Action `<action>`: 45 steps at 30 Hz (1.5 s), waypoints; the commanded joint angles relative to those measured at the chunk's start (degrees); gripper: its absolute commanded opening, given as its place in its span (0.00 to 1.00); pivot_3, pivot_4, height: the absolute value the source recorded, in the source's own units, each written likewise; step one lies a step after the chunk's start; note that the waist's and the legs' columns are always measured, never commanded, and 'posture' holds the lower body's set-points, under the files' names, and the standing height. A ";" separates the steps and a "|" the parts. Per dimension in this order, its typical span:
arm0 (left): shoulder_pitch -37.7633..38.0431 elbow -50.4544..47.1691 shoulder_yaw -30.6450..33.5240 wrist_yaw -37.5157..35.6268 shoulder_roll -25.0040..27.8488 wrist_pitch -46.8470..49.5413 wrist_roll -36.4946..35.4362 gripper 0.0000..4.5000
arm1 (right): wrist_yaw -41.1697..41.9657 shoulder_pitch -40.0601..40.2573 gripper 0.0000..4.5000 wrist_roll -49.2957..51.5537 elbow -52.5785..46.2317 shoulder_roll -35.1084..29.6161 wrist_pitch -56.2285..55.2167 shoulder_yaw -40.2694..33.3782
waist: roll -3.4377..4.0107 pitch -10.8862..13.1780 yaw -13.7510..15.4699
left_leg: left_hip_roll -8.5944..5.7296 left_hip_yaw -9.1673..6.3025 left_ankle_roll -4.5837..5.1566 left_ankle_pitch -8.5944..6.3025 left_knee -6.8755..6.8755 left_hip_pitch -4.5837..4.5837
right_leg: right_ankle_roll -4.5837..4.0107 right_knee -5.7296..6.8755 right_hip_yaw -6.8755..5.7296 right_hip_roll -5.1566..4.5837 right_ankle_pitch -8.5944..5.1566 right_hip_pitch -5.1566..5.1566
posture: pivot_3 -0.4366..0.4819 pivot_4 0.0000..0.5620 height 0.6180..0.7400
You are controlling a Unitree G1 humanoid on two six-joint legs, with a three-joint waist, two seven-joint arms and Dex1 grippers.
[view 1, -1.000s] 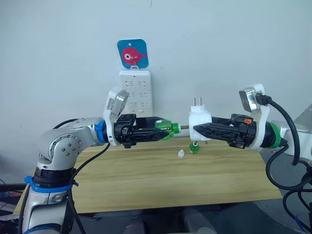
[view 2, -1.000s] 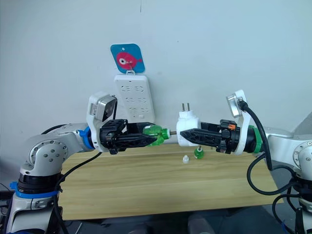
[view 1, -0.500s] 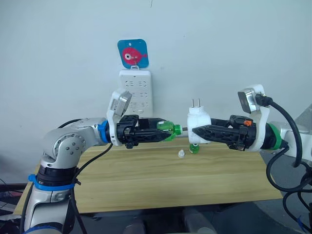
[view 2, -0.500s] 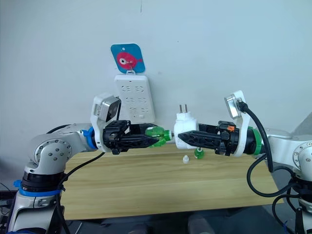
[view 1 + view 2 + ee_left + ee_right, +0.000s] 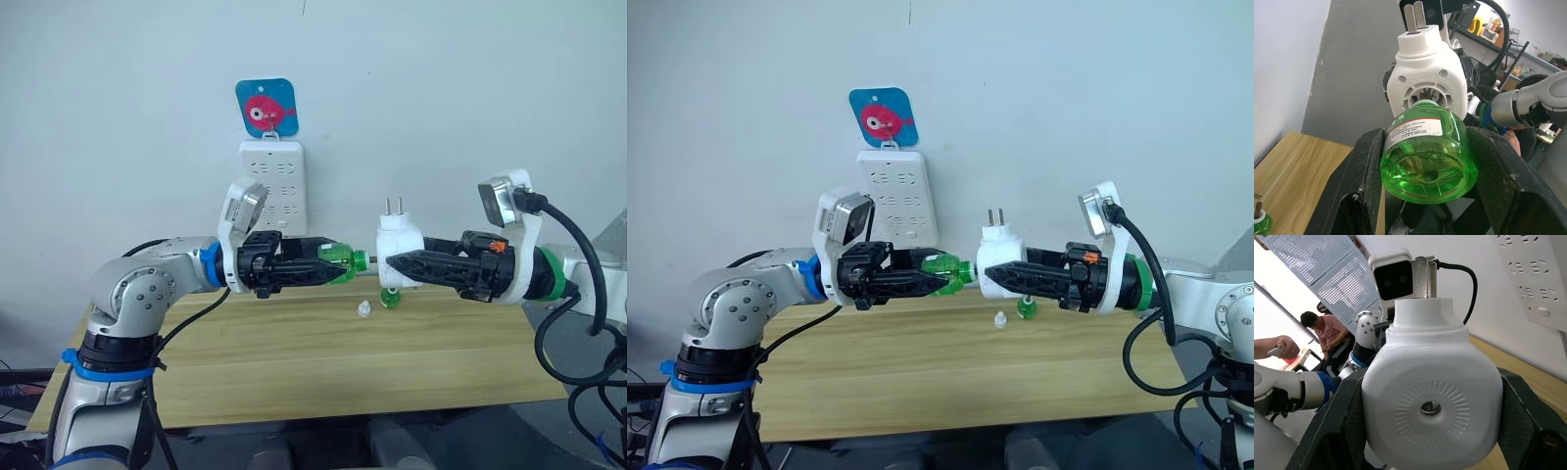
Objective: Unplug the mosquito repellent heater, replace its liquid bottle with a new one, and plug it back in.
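The left gripper (image 5: 328,266) has its fingers clamped on a green liquid bottle (image 5: 340,263), held level with its neck toward the mosquito repellent heater (image 5: 399,242). The right gripper (image 5: 400,262) has its fingers clamped on the heater's rounded body, prongs up, its bottle socket facing the bottle just beyond the left fingertips. Both are held in the air above the worktop (image 5: 294,352), ahead of the wall power strip (image 5: 272,185).

The step in hand looks like seating the new bottle. To do it well, keep neck and wick centred on the socket, as the left wrist view shows, push straight along that line, then twist to thread.

Compared with a second ago, the left arm has advanced: the bottle neck now sits closer to the heater. A second green bottle (image 5: 390,298) and a small white cap (image 5: 363,309) lie below the right fingers.
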 commanded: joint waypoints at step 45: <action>-3.53 -1.53 -3.02 -3.66 -1.74 -5.99 7.48 0.51 | 0.33 -1.02 0.66 1.89 -2.08 0.00 -1.18 0.98 | 0.00 0.00 0.02 | 0.00 0.01 0.00 0.00 -0.01 -0.01 | 0.00 -0.02 0.01 0.00 0.00 0.00 | 0.33 0.04 1.00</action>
